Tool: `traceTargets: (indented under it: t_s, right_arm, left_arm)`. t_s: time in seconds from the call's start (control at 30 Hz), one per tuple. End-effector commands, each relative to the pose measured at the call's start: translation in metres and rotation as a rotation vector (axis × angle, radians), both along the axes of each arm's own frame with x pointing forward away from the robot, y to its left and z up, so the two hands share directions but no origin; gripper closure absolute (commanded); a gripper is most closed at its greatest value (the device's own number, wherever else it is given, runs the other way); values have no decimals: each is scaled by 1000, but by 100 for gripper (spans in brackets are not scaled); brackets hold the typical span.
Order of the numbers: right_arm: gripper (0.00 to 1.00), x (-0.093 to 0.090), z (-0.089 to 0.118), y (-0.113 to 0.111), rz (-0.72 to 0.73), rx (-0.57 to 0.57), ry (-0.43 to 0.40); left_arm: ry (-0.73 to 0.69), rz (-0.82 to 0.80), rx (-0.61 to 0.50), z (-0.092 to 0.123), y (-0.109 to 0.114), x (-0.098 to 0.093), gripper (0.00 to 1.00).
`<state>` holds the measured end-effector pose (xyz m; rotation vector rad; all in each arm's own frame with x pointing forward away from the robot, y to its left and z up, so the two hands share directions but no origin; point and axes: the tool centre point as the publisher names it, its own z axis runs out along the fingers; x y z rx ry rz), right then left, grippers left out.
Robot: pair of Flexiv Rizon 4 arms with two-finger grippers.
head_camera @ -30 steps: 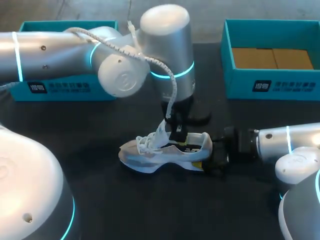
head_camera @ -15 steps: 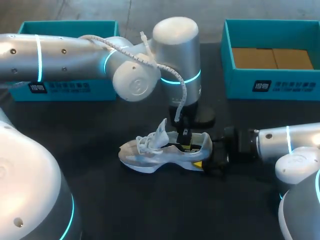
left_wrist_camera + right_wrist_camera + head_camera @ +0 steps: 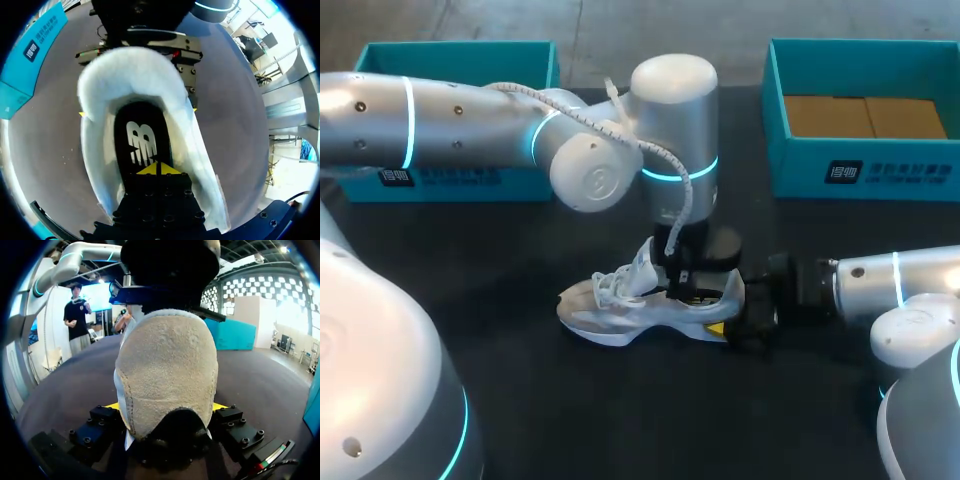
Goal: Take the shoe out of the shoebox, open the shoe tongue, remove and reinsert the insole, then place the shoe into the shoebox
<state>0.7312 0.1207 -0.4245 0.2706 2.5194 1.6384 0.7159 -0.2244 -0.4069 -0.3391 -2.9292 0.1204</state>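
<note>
1. The white sneaker [image 3: 620, 310] lies on its sole at the middle of the dark worktop [image 3: 580, 410]. Its toe points toward 9 o'clock and its heel toward 3 o'clock, outside both boxes.
2. The left end effector [image 3: 157, 169] reaches down into the sneaker's opening. Its yellow tips are pressed together on the black insole [image 3: 142, 145]; whether they pinch it cannot be told.
3. The right end effector [image 3: 167, 407] pinches the sneaker's heel, one finger on either side.
4. The tongue [image 3: 642, 262] stands raised, just beside the left fingers.
5. The left shoebox [image 3: 470, 180] sits at 10 o'clock from the sneaker, and the right shoebox [image 3: 900, 170] at 2 o'clock.
</note>
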Motion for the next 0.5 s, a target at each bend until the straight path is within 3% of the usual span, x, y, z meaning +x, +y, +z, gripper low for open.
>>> traceTargets:
  t_s: [0.03,0.3,0.5]
  right_arm:
    - [100,0,0,0,-1,-3,0]
    - [100,0,0,0,-1,-3,0]
    - [100,0,0,0,-1,-3,0]
  left_arm:
    - [8,9,-6,-6,9,-3,100]
    - [33,11,-3,-10,26,-9,100]
    - [56,-8,-1,-18,25,-21,100]
